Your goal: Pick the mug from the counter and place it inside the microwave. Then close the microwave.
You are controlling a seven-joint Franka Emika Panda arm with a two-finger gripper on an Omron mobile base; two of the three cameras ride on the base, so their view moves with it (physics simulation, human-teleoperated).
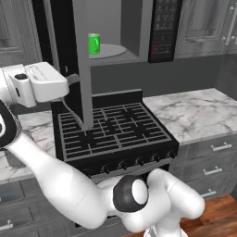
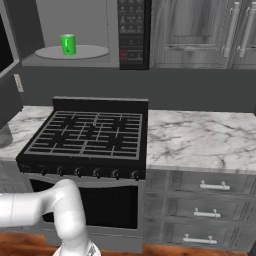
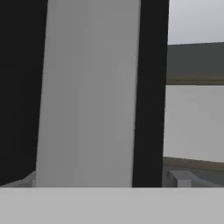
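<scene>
The green mug stands upright on the round grey turntable inside the microwave. The microwave's black glass door hangs wide open, swung out over the stove's left side. My gripper is at the left, level with the door's lower half and right beside its outer face. Its jaws stand open with nothing between them. In the hand view the door's grey edge sits very close ahead. The marble counter lies right of the stove.
A black gas stove sits directly below the microwave. The black button panel is on the microwave's right side. Grey drawers with silver handles are under the counter, and wall cabinets hang at the upper right.
</scene>
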